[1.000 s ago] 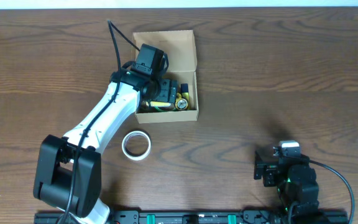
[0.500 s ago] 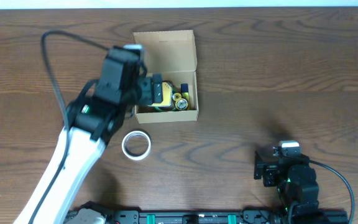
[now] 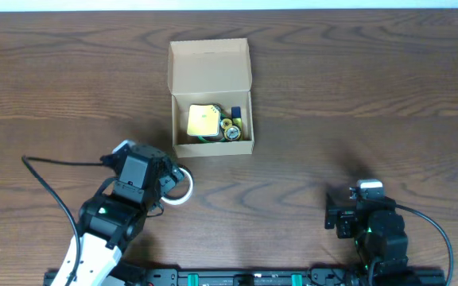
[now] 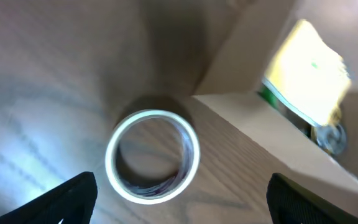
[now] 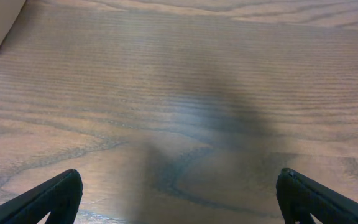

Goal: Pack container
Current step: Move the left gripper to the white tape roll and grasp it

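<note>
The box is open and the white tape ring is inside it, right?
No. The box is open, but the white tape ring lies outside it, on the table beside the box's front wall. The left wrist view shows this.

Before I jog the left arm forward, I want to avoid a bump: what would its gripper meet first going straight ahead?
Most likely the tape roll, centred ahead of the open left gripper. The box stands beyond it, to the right. Depth is hard to judge in the wrist view.
</note>
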### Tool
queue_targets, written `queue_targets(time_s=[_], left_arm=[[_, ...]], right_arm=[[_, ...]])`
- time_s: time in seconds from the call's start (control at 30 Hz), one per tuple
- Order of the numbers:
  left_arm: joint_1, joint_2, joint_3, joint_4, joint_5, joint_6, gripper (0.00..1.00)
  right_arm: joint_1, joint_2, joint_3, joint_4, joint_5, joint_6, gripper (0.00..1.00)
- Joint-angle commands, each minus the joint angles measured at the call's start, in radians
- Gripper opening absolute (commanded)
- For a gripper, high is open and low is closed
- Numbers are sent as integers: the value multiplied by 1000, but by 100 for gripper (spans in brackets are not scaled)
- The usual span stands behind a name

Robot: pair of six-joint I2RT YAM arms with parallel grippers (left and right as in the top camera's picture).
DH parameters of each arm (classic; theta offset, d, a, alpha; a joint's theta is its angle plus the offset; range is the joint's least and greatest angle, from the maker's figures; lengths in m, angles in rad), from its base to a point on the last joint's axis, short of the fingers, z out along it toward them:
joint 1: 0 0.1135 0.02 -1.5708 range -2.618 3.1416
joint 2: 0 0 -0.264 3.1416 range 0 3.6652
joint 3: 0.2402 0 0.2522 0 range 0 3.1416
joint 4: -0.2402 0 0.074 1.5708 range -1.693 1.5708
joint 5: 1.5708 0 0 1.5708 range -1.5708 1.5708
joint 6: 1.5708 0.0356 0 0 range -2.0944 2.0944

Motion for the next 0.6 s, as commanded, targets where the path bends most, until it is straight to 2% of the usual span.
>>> queue_targets(time_s=[0.0,0.17,0.4,0.47,0.57], left_arm=[[-2,14,-19,-47,-67,-224,88],[-2,75,-59,-49,-50,-360,88],[-2,241,-59,-39,44,-397,88],[-2,276,-59,-37,84,-405,83],[-2,316,-59,-36,126,-421,82]], right_arm=[[-7,-6,-8,-1,-4,-11,99],[-7,-6,-8,-1,-4,-11,99],[-7,-6,-8,-1,-3,-11,99],[-7,-6,-8,-1,-4,-11,99],[-7,-6,-8,-1,-4,-11,99]])
